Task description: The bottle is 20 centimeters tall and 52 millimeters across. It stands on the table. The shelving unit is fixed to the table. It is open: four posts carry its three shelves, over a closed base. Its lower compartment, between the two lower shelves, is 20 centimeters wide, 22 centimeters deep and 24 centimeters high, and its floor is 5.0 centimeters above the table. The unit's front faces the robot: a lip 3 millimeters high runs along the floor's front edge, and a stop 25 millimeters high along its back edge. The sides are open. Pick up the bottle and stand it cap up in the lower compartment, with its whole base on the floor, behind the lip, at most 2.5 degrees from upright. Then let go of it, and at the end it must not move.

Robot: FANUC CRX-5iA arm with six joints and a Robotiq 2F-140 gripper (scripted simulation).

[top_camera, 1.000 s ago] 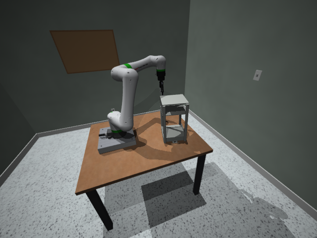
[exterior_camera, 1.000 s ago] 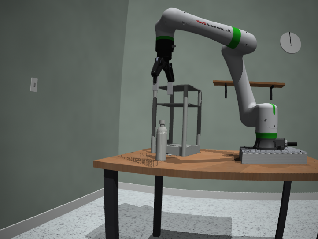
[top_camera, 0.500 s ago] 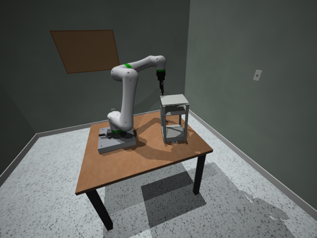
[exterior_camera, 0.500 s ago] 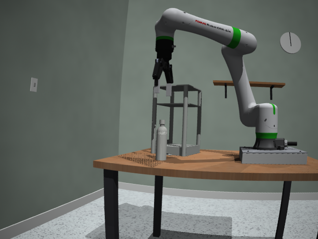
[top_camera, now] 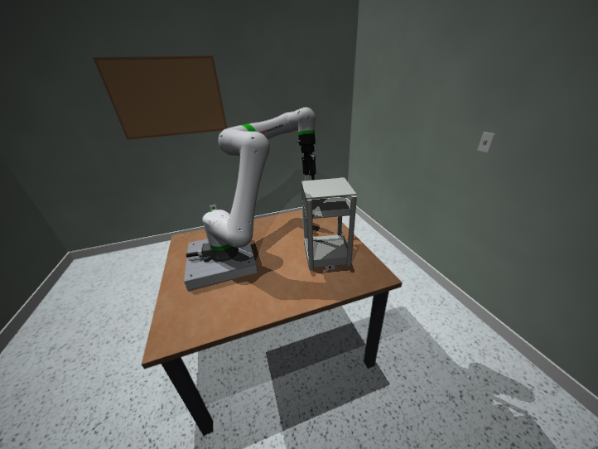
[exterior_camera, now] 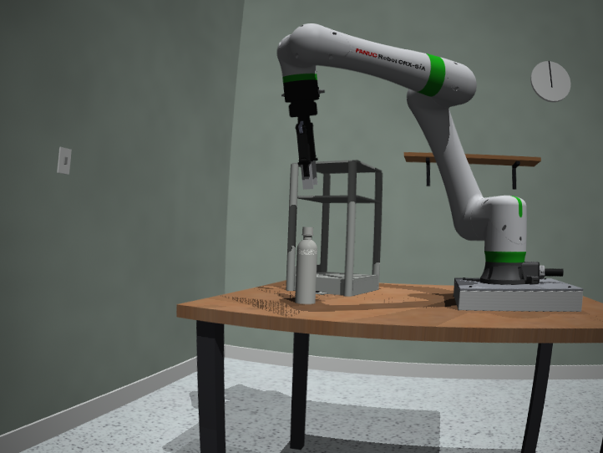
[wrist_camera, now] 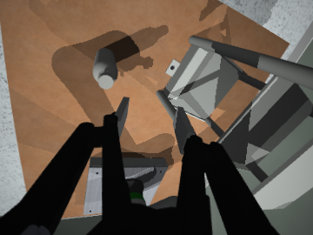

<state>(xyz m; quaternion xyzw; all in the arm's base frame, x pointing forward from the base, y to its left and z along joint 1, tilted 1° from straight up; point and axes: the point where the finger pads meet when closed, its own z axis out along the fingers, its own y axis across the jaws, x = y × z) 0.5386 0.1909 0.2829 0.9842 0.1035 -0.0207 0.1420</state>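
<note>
Beside the shelving unit (top_camera: 310, 236) (exterior_camera: 350, 243) (wrist_camera: 283, 65), in the exterior view, the bottle (exterior_camera: 306, 272) (wrist_camera: 105, 67) stands upright on the table (top_camera: 231, 309) (exterior_camera: 389, 325) (wrist_camera: 35, 104), outside the lower compartment. It is plain pale grey from base to cap, with straight sides, a rounded shoulder with a speckled band of light across it, a short narrow neck and a cap on top. The gripper (exterior_camera: 309, 181) (wrist_camera: 151, 110) hangs above the cap, pointing down, well apart from it. Its fingers overlap from this side, so their spread is hard to judge here; their light pads touch no part of the bottle.

From the wrist, the fingers stand partly open, with a plain gap between the two flat pads and nothing held in it. The bottle shows its round cap and one side, beyond the fingers and off to the left of the picture, while the unit's posts and pale lower floor lie to the right.

Seen from the top view, the gripper (top_camera: 311, 176) points down behind the unit's top board, its fingertips too small and partly hidden to read. The bottle cannot be made out clearly there.

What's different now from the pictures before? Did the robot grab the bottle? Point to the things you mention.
The end effector (top_camera: 310, 176) (exterior_camera: 309, 182) (wrist_camera: 151, 110) moved a little away from the arm's base and down, and it turned. Its fingers look closer together from the side, maybe partly because of the turn. Nothing was grabbed or let go. The bottle (exterior_camera: 306, 272) (wrist_camera: 105, 70) and shelving unit (top_camera: 328, 187) (exterior_camera: 350, 234) stayed put.
</note>
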